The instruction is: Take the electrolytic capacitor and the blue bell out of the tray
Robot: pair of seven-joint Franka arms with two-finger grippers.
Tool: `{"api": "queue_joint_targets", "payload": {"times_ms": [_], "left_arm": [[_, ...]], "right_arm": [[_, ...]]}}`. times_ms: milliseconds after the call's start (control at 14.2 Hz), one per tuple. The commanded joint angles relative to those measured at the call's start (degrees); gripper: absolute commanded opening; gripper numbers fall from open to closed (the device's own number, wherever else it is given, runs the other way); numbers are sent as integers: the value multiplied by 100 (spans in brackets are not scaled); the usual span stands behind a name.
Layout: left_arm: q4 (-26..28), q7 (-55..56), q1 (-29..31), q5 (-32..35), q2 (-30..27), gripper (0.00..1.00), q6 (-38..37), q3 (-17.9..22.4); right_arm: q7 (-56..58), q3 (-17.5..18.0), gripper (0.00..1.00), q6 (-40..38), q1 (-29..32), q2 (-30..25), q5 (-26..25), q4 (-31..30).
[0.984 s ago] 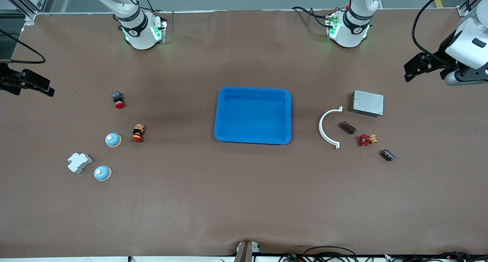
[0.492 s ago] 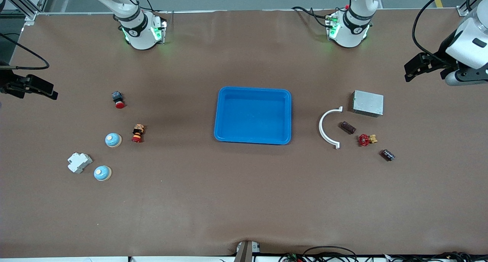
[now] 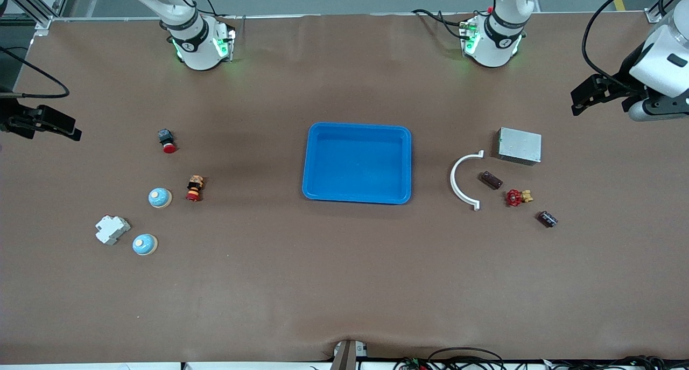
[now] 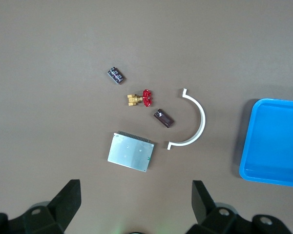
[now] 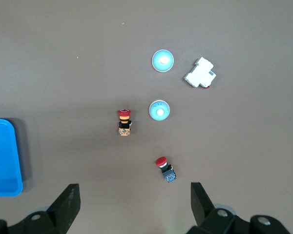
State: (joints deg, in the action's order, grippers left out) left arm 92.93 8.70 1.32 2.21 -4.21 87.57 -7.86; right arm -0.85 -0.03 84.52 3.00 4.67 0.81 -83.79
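A blue tray [image 3: 309,165] sits mid-table with nothing in it. Toward the left arm's end lie a grey metal box [image 3: 519,145], a white curved clip [image 3: 457,180], a brown capacitor [image 3: 491,180], a red-handled valve [image 3: 517,197] and, nearest the front camera, a black capacitor [image 3: 548,218]; the clip arcs between the brown capacitor and the tray. Toward the right arm's end are two blue bells [image 3: 160,198] [image 3: 145,244], a white breaker [image 3: 112,229] beside the nearer bell, and two red-capped buttons [image 3: 194,188] [image 3: 167,140]. The left gripper [image 4: 136,207] hangs high over the table's end near the metal box, jaws wide apart and holding nothing. The right gripper [image 5: 135,204] hangs likewise over its end of the table, wide open and empty. The table is covered in plain brown sheet; cables trail along the front edge, and grey floor shows past the arm bases.
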Motion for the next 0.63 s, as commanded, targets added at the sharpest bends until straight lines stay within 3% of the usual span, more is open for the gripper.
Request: {"api": "queue_joint_targets", "payload": {"times_ms": [0,281,562], "left_arm": [[-153,-44,-9,-1,-10,100,-82,31],[-170,-79,-9,-10,-1,100,-82,30],[-205,-97,-18,-10,8,100,-82,13]], "right_arm": [[-108,3,100,-6,7,-19,-20,-111],[-100,3,100,266,16,-168,-11,-524],[-108,3,100,267,16,-168,-11,-533]]}}
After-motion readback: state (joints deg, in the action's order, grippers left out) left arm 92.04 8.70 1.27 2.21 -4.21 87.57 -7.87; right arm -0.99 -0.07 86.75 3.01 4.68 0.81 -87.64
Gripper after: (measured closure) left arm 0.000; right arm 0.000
